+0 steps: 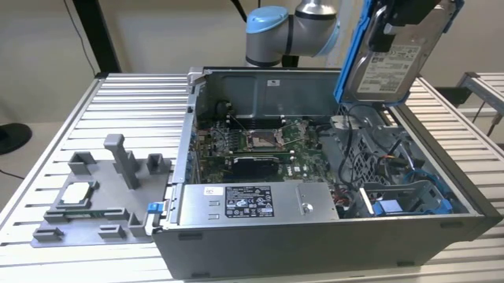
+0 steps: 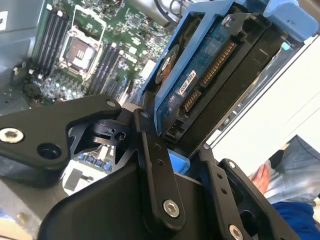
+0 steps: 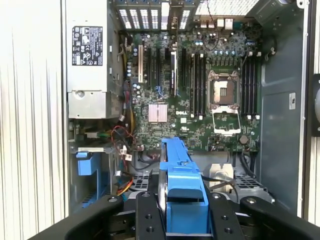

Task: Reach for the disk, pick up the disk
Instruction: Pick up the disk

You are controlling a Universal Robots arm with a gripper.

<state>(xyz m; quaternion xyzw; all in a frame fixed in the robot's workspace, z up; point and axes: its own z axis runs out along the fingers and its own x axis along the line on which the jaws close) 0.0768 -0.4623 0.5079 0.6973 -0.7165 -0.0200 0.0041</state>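
The disk, a silver-grey drive with a white label in a blue bracket, hangs tilted on edge above the open computer case's far corner on the exterior view's right. My gripper is shut on its upper end. In the second wrist view the disk shows its circuit-board side and connector, with my black fingers clamped against its sides. In the first wrist view the blue bracket stands edge-on between the two fingers, above the motherboard.
The open computer case lies on a slatted metal table, with the motherboard, a grey power supply box and blue drive bays inside. A grey fixture holding a small silver chip sits on the exterior view's left. A person's hand is beside the table.
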